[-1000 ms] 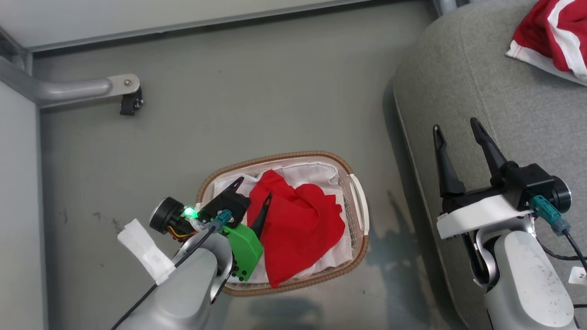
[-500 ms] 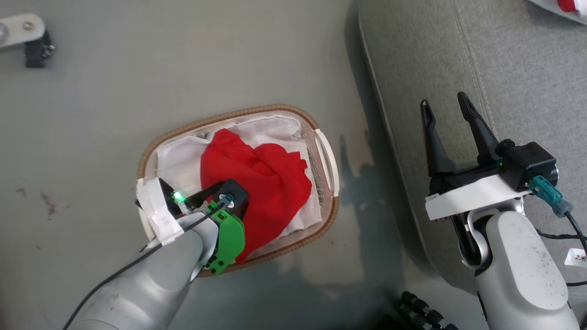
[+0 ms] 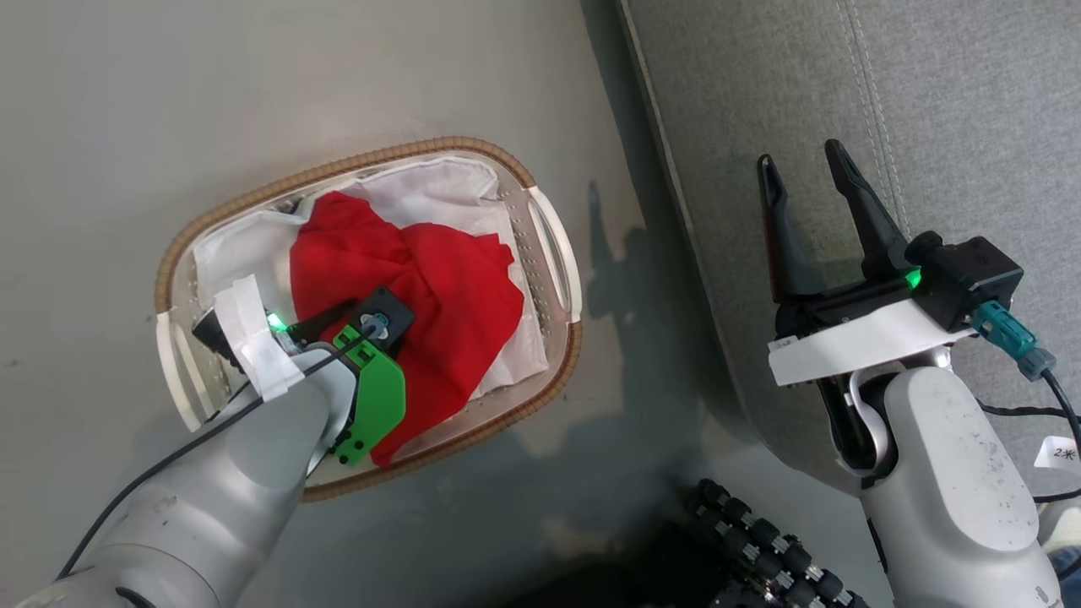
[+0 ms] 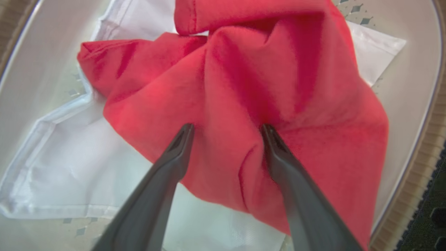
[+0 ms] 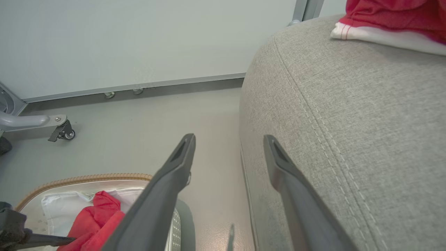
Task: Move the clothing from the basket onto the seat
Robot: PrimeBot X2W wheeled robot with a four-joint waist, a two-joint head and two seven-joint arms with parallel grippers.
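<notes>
A crumpled red garment (image 3: 422, 279) lies in the cream basket (image 3: 380, 156) on the floor, on top of a white liner sheet (image 3: 431, 186). My left gripper (image 4: 226, 129) points down into the basket. It is open, both fingertips touch the red cloth (image 4: 261, 69), and a raised fold sits between them. My right gripper (image 3: 801, 154) hangs open and empty over the front edge of the grey sofa (image 3: 929, 101). A second red garment with white trim (image 5: 390, 17) rests on the sofa (image 5: 348, 122), far from the right gripper (image 5: 228, 137).
The basket stands on grey floor just left of the sofa's side. A metal leg with a caster (image 5: 61, 130) stands by the pale wall. A black ribbed part (image 3: 760, 540) lies low between basket and sofa.
The head camera has tilted, shifting the whole picture. My left gripper has gone down from the basket's near-left rim onto the red garment. The right gripper stays open.
</notes>
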